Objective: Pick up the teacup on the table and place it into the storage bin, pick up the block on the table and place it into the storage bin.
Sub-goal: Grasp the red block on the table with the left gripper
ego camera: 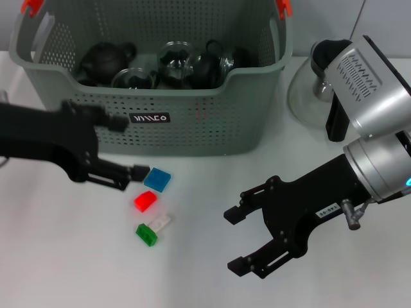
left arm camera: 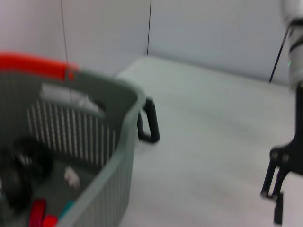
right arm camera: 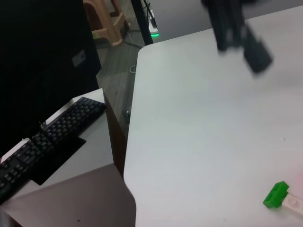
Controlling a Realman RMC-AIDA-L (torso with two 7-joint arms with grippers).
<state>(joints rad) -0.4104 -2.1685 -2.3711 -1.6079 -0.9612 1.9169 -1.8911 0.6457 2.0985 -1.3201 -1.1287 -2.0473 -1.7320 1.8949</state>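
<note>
Four small blocks counted on the white table point(ego camera: 77, 256), all at six o'clock of the storage bin point(ego camera: 192, 122): blue block point(ego camera: 157, 179) nearest the bin, red block point(ego camera: 145, 201) just at seven o'clock of it, then white block point(ego camera: 160, 222) and green block point(ego camera: 147, 233) touching each other, lowest of the group. Found none of them lifted.

Saw the left gripper point(ego camera: 125, 147) at nine o'clock of the blue block, high over the table, fingers apart and holding nothing; lower fingertip in view just beside the blue block's edge, not touching it. Upper finger in front of the bin's front wall, near the small black label point(ego camera: 149, 118).

Saw the right gripper point(ego camera: 234, 240) at four o'clock of the blocks, well apart from them, jaws spread wide and empty.

Noted inside the bin several dark teapots point(ego camera: 103, 61) and glass cups point(ego camera: 133, 78) crowded together; could not tell which was the teacup. Orange handle clips at the bin's top corners. Glass carafe point(ego camera: 305, 90) with black handle at three o'clock of the bin, on the table.

From the left wrist view, made out the bin's wall point(left arm camera: 109, 156) close up. From the right wrist view, picked out the green block point(right arm camera: 275, 195) joined to the white one point(right arm camera: 294, 203), and a keyboard point(right arm camera: 47, 137) on a desk beyond the table edge.
</note>
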